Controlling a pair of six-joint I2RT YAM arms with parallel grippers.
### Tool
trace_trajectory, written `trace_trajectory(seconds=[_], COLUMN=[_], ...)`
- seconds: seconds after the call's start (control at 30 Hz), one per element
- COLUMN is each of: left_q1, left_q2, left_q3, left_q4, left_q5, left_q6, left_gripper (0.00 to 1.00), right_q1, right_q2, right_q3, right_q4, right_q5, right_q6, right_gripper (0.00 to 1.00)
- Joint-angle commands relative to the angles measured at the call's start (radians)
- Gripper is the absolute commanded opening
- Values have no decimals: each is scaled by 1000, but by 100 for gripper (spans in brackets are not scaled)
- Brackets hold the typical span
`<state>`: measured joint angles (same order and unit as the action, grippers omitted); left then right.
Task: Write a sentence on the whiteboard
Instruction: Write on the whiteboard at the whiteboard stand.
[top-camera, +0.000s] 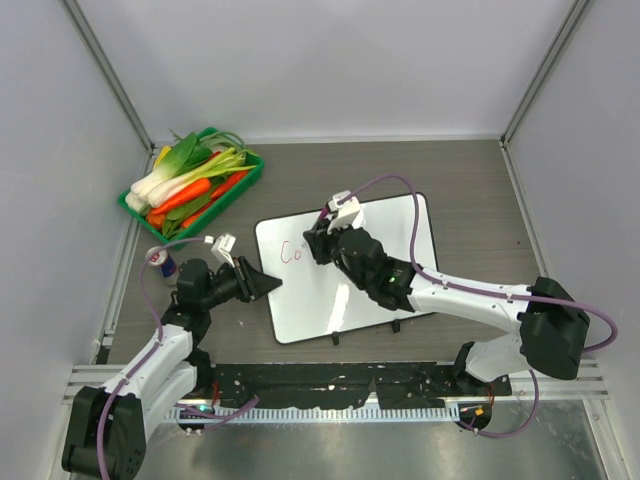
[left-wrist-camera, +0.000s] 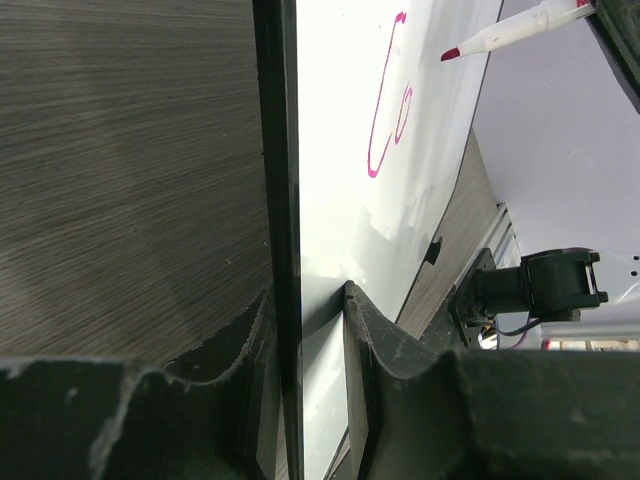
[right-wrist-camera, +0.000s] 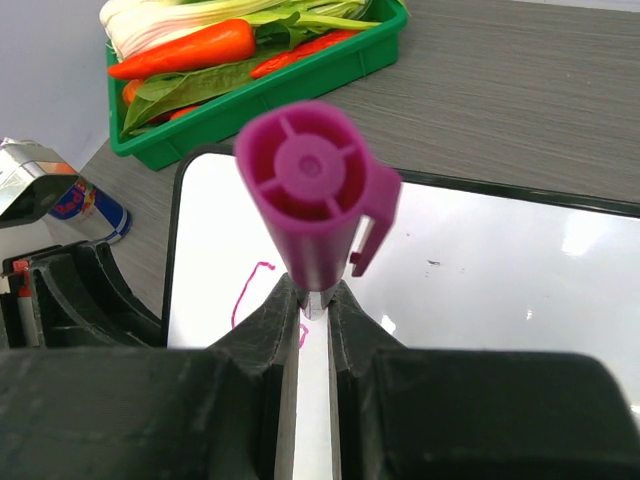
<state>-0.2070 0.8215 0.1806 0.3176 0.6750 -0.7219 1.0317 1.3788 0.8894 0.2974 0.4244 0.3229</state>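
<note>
Firmly, the left gripper (top-camera: 270, 285) clamps the left edge of the whiteboard (top-camera: 310, 310), which stands at a slant mid-table; the sentence (top-camera: 292, 252) is only a pink "Co" near that edge, and just right of it the right gripper (right-wrist-camera: 310, 295) pinches a magenta marker (right-wrist-camera: 312, 190), tip toward the board

I am clamping the black-framed edge of the whiteboard (left-wrist-camera: 340, 150) between the fingers of my left gripper (left-wrist-camera: 305, 300), wood-grain table (left-wrist-camera: 130, 150) lying alongside. Pink letters (left-wrist-camera: 385, 110) "Co" are showing on its glossy face, and a marker (left-wrist-camera: 500, 35) is pointing its red tip near them.
</note>
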Motion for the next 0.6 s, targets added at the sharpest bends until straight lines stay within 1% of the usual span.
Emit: trace_trajectory(seconds=[0.0, 0.33, 0.57], left_q1=[1, 0, 1], left_q2=[7, 5, 7], left_q3=[0, 0, -1], left_q4=[34, 34, 34], left_q5=[-3, -5, -5], left_q6=[36, 35, 36], left_gripper=[0, 0, 0], right_q1=[-1, -2, -2], right_q2=[8, 17, 5], right_q3=[-7, -29, -49], right_q4=[31, 17, 6], right_q5=[37, 45, 19], right_q6=[-7, -4, 13], right_gripper=[2, 1, 1])
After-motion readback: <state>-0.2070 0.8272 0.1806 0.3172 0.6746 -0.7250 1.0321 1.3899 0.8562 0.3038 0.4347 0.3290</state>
